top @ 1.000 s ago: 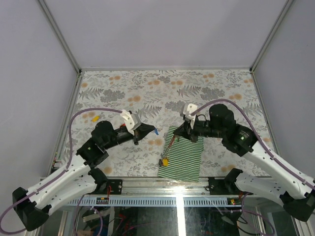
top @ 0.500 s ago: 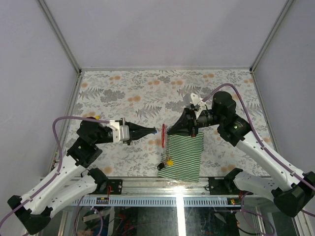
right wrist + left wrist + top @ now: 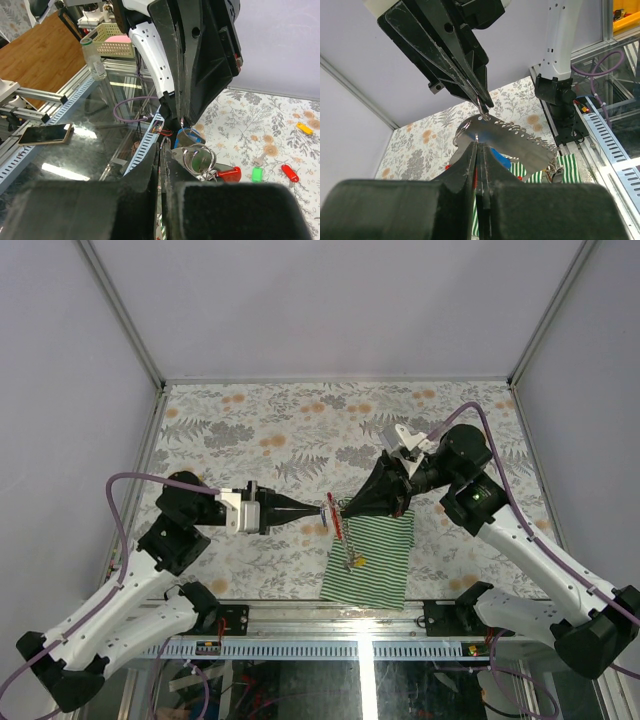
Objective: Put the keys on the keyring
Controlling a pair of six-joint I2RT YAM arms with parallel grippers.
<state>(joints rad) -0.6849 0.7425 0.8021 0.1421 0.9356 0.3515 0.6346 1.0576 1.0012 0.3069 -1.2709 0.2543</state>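
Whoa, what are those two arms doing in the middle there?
The two arms meet tip to tip above the table. The right gripper is shut on the keyring, a yellow-tagged key hanging from it over a striped cloth. The left gripper is shut on what looks like a blue-tagged key, held to the ring. A green-tagged key and a red-tagged key lie on the table.

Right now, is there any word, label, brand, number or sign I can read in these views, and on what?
None can be read.
The red tag, green tag and yellow tag show no print at this size; the phone shows only glare; the metal strip bears holes, no lettering.
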